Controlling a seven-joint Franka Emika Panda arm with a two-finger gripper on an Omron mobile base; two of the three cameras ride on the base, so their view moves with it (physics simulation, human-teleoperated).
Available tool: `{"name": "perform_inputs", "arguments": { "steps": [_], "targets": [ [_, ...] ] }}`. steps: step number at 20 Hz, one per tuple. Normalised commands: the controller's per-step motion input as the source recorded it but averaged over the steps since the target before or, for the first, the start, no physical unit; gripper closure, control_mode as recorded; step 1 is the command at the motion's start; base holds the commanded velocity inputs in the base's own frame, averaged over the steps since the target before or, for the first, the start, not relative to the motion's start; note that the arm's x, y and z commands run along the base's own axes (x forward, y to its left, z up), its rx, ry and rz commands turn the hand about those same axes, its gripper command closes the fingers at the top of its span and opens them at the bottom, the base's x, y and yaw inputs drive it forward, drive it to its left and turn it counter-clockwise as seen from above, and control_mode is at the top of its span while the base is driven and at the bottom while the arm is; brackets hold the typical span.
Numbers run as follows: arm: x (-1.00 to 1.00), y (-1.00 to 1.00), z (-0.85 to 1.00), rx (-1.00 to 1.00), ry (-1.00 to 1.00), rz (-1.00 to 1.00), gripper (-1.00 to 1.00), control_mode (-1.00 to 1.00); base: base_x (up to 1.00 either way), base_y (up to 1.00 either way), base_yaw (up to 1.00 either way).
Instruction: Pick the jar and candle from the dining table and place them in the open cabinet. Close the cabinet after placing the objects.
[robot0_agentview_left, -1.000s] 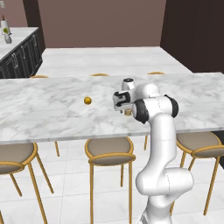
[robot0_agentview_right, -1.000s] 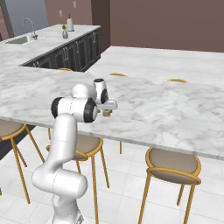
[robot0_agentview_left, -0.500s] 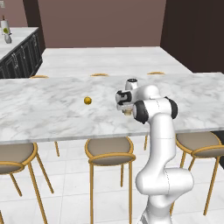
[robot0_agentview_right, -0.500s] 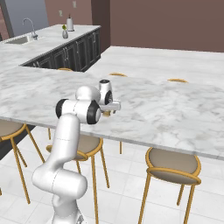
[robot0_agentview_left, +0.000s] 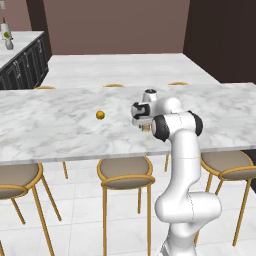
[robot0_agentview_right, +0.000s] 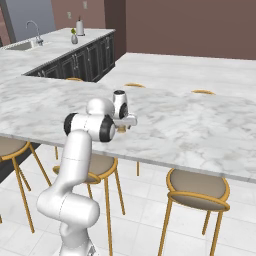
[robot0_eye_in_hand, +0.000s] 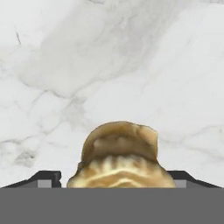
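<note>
The jar (robot0_eye_in_hand: 119, 155), tan and rounded from above, stands on the white marble dining table (robot0_agentview_left: 50, 125) near its front edge. My gripper (robot0_eye_in_hand: 116, 179) points straight down over it, one dark fingertip (robot0_eye_in_hand: 48, 177) on each side of its body, close to the glass. From the base views the jar (robot0_agentview_left: 145, 128) (robot0_agentview_right: 121, 129) peeks out as a tan patch under the gripper (robot0_agentview_left: 144, 125) (robot0_agentview_right: 121, 127). Its jaws stand wide around the jar. The candle (robot0_agentview_left: 100, 115), a tiny gold stub, sits on the table to the left of the hand.
Round tan stools (robot0_agentview_left: 124, 172) (robot0_agentview_right: 197, 187) with gold legs stand under the table's front edge. A second marble surface (robot0_agentview_left: 130, 67) lies beyond it. Dark cabinets with a marble counter, a sink (robot0_agentview_right: 22, 45) and a vase (robot0_agentview_right: 74, 37) run along the far left.
The hand has shifted slightly and sunk lower over the jar. Jar and candle have not moved.
</note>
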Motion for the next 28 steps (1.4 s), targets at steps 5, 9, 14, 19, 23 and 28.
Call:
{"name": "perform_inputs", "arguments": {
  "steps": [5, 9, 14, 19, 23, 28],
  "targets": [
    [-0.01, 0.10, 0.00, 0.00, 0.00, 0.00, 1.00, -1.00, 0.00, 0.00, 0.00],
    [0.00, 0.00, 0.00, 0.00, 0.00, 0.00, 1.00, -1.00, 0.00, 0.00, 0.00],
    [0.00, -0.08, 0.08, 0.00, 0.00, 0.00, 1.00, -1.00, 0.00, 0.00, 0.00],
    [0.00, -0.23, 0.48, 0.00, 0.00, 0.00, 1.00, -1.00, 0.00, 0.00, 0.00],
    [-0.12, -0.15, 0.55, 0.00, 0.00, 0.00, 1.00, -1.00, 0.00, 0.00, 0.00],
    [-0.39, -0.12, 0.55, 0.00, -0.02, 0.00, 1.00, -1.00, 0.00, 0.00, 0.00]
  ]
}}
